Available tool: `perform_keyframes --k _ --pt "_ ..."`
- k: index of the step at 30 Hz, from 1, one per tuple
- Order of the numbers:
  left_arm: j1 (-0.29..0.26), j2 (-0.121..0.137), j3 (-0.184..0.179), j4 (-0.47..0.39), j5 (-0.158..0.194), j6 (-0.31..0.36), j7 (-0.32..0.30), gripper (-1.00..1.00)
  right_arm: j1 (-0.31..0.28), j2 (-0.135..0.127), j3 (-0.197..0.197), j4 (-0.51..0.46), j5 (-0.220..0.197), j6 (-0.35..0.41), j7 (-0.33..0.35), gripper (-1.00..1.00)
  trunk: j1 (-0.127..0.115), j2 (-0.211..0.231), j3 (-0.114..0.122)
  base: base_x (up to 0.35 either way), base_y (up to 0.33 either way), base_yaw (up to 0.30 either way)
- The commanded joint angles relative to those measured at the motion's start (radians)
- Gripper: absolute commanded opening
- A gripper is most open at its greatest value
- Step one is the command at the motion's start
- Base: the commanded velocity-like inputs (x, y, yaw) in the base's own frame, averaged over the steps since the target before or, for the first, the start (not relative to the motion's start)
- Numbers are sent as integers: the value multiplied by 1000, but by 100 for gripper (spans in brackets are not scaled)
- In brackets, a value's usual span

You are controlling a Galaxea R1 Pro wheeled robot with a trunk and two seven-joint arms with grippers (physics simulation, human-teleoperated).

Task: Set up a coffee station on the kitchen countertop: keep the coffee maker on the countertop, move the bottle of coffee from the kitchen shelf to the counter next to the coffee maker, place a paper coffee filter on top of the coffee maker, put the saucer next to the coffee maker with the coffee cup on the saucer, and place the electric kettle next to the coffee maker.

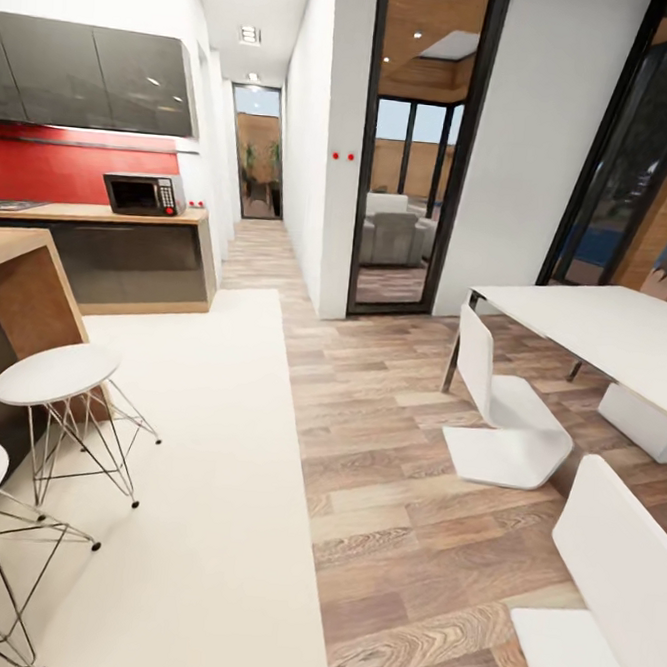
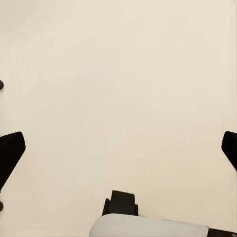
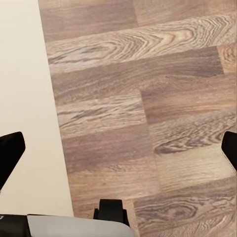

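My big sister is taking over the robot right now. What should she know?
Left gripper: open, holding nothing, hanging over the cream rug.
Right gripper: open, holding nothing, over the edge where the rug meets the wood floor.
The robot is out in the room, on its way. The head view shows a microwave on a kitchen counter, two stools and a white table.
No coffee things in sight, so nothing can be counted as done. Every step is left.

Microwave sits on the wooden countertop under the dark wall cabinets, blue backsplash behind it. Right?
Not quite. The head view shows the microwave on the wooden countertop under the dark wall cabinets, but the backsplash behind it is red, not blue.
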Motion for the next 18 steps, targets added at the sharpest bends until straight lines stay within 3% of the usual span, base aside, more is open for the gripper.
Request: perform_keyframes --k 1,6,18 --pt "-1 0 2 1 0 -3 0 100 0 -1 0 0 4 -2 1 100 1 0 -1 324 0 3" --pt "-1 0 1 1 -1 -3 -1 100 0 -15 1 -1 5 -2 3 100 1 0 -1 333 0 1" --pt "-1 0 2 1 2 -3 -1 100 0 -20 1 0 6 -2 3 100 1 0 -1 337 0 0"
